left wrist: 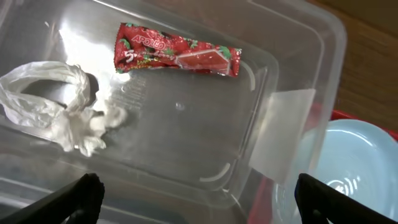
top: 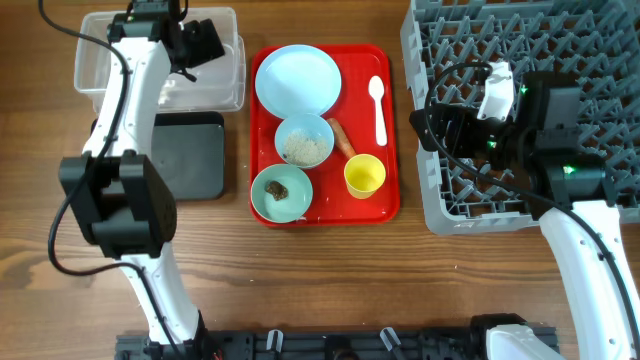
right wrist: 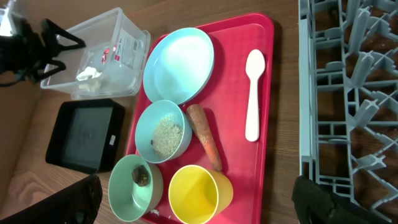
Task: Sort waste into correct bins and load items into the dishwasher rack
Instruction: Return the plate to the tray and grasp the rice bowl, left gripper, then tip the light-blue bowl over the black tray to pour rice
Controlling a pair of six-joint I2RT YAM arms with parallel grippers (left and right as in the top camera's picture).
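The red snack wrapper (left wrist: 177, 56) and the white crumpled scrap (left wrist: 56, 106) lie inside the clear bin (top: 105, 65). My left gripper (left wrist: 199, 199) hangs open and empty above that bin, and it shows in the overhead view (top: 200, 42). On the red tray (top: 390, 195) are the pale blue plate (top: 298, 80), a bowl of rice (top: 304, 143), a bowl with the brown lump (top: 281, 192), the yellow cup (top: 365, 176), the carrot stick (top: 342, 137) and the white spoon (top: 378, 108). My right gripper (right wrist: 199, 199) is open and empty, high over the left edge of the dishwasher rack (top: 530, 60).
The black shallow bin (top: 190, 155) stands in front of the clear bin, left of the tray, with nothing seen in it. The grey rack fills the right side of the table. Bare wood lies along the front.
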